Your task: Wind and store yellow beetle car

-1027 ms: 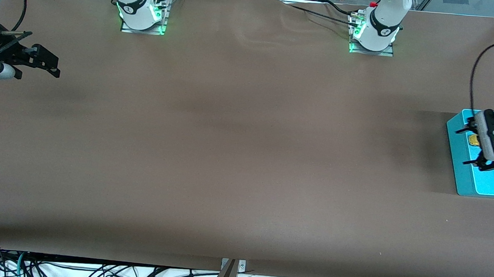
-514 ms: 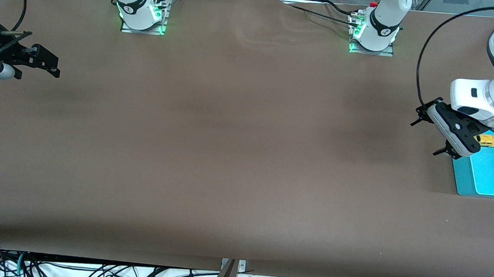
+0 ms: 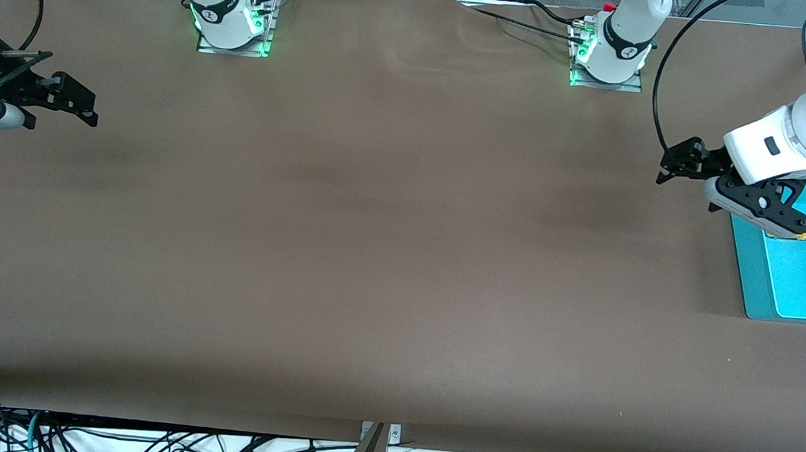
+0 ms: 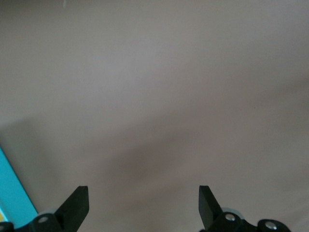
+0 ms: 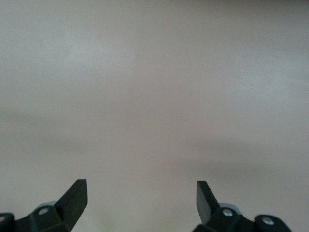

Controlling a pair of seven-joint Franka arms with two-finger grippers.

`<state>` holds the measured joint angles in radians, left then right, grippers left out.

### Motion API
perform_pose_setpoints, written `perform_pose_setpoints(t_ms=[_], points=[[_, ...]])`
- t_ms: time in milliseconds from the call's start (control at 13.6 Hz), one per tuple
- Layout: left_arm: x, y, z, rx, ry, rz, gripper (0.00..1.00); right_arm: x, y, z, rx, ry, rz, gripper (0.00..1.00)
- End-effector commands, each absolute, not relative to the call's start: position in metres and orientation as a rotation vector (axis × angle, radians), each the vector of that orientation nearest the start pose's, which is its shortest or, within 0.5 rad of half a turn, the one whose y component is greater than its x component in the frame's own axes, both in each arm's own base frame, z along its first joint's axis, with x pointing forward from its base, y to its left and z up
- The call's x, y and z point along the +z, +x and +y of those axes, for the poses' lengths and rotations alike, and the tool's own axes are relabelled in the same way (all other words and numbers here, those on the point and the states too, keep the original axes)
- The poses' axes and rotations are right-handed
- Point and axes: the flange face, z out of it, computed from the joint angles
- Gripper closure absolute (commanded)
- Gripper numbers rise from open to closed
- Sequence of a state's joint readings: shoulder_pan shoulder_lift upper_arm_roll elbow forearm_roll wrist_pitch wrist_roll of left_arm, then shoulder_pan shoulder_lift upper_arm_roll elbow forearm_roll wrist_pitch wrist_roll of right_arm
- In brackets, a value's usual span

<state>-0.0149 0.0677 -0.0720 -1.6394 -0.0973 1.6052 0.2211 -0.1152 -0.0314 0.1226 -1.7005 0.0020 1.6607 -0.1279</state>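
The left gripper [image 3: 684, 163] has lifted off the turquoise plastic tray [image 3: 747, 275], fingers wide; the tiny yellow beetle car [image 3: 799, 235] lies inside. The right gripper [image 3: 75, 100] waits, also wide.

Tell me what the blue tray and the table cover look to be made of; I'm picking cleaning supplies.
The blue tray looks like moulded plastic, going by its even turquoise colour, smooth walls and soft sheen. The table cover looks like matte brown paper or thin sheeting: it is flat, dull and faintly rippled near the robot bases. Which one cannot be told.
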Motion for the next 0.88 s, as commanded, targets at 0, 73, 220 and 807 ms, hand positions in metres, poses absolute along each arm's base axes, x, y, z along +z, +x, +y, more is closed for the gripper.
perform_pose_setpoints(t_ms=[0,73,220,807], points=[[0.569,0.559,-0.04,0.283,-3.189,0.313,0.0,0.593,0.552,0.005,0.027,-3.138,-0.198,0.0],[0.568,0.554,-0.034,0.346,-3.185,0.294,0.0,0.593,0.551,0.005,0.032,-3.138,-0.198,0.0],[0.56,0.55,-0.025,0.422,-3.186,0.263,0.0,0.592,0.55,0.005,0.046,-3.138,-0.195,0.0],[0.549,0.562,-0.022,0.416,-3.176,0.176,0.0,0.59,0.548,0.005,0.082,-3.136,-0.183,0.0]])
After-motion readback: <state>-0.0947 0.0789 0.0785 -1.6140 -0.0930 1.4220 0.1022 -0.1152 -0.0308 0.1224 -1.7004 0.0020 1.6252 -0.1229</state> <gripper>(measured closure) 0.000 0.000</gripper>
